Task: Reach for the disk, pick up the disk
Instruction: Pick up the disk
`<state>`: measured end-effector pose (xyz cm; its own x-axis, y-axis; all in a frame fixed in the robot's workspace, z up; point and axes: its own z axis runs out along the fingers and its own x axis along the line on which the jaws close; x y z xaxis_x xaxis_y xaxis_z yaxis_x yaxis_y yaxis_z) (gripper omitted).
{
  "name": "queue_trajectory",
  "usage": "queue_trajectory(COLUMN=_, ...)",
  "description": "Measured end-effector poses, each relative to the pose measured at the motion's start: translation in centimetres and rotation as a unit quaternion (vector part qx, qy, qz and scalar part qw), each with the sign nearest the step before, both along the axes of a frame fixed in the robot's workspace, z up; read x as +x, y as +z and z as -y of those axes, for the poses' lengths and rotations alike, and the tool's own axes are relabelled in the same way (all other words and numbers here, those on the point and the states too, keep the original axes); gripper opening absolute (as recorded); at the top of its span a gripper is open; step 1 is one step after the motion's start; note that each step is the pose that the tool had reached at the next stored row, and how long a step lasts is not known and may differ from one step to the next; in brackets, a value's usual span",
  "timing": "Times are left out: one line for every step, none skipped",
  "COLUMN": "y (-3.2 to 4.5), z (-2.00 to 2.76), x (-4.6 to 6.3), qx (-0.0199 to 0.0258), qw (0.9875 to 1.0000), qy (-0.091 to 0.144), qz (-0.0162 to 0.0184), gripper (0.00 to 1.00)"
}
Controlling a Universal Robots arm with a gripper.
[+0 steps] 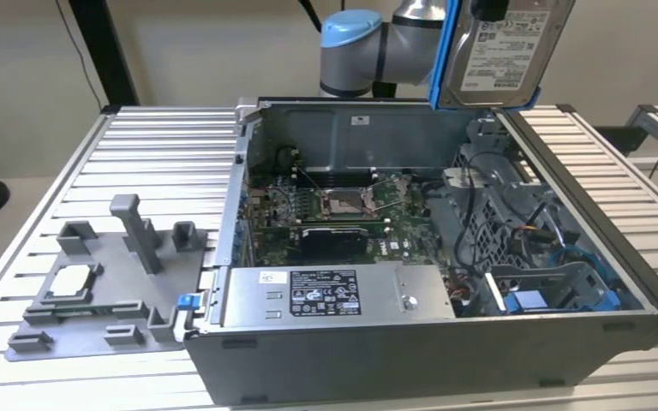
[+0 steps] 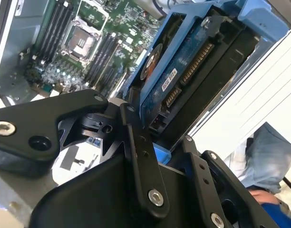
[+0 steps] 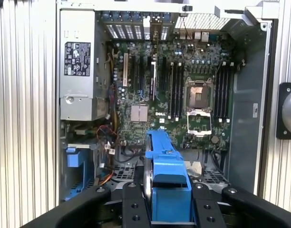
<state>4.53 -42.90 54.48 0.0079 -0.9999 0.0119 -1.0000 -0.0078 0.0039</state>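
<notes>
The disk [image 3: 167, 178] is held on edge between the jaws of the gripper [image 3: 164, 209], which are closed on it, seen in both wrist views. It is lifted high above the open case [image 1: 637, 282] in the exterior view, clear of everything. A slip could be caused by a thin grip on the blue rails [image 2: 157, 61]. If dropped, the board [image 3: 183, 95] below could be hit and hurt. Farther off, a grey stand [image 1: 106, 282] sits on the counter [image 1: 169, 145], well apart.
</notes>
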Motion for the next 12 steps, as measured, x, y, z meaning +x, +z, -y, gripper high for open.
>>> queue_trajectory(y=-0.01, z=0.11, x=0.1, qx=0.0, qw=1.0, qy=0.0, qz=0.0, gripper=0.0)
queue_trajectory(y=-0.02, z=0.21, x=0.2, qx=0.0, qw=1.0, qy=0.0, qz=0.0, gripper=0.0)
queue_trajectory(y=-0.03, z=0.33, x=0.3, qx=0.0, qw=1.0, qy=0.0, qz=0.0, gripper=0.0)
queue_trajectory(y=-0.03, z=0.44, x=0.5, qx=0.0001, qw=1.0, qy=0.0, qz=0.0, gripper=0.0)
queue_trajectory(y=-0.04, z=0.55, x=0.6, qx=0.0, qw=1.0, qy=0.0, qz=0.0, gripper=0.0)
queue_trajectory(y=-0.05, z=0.68, x=0.7, qx=0.0, qw=1.0, qy=0.0, qz=0.0, gripper=0.0)
queue_trajectory(y=-0.06, z=0.79, x=0.8, qx=0.0, qw=1.0, qy=0.0, qz=0.0, gripper=0.0)
queue_trajectory(y=-0.06, z=0.91, x=0.9, qx=0.0, qw=1.0, qy=0.0, qz=0.0, gripper=0.0)
queue_trajectory(y=-0.07, z=1.03, x=1.1, qx=0.0, qw=1.0, qy=0.0, qz=0.0, gripper=0.0)
queue_trajectory(y=-0.08, z=1.15, x=1.2, qx=0.0, qw=1.0, qy=0.0, qz=0.0, gripper=0.0)
queue_trajectory(y=-0.09, z=1.27, x=1.3, qx=0.0, qw=1.0, qy=0.0, qz=0.0, gripper=0.0)
queue_trajectory(y=-0.1, z=1.39, x=1.4, qx=0.0, qw=1.0, qy=0.0, qz=0.0, gripper=0.0)
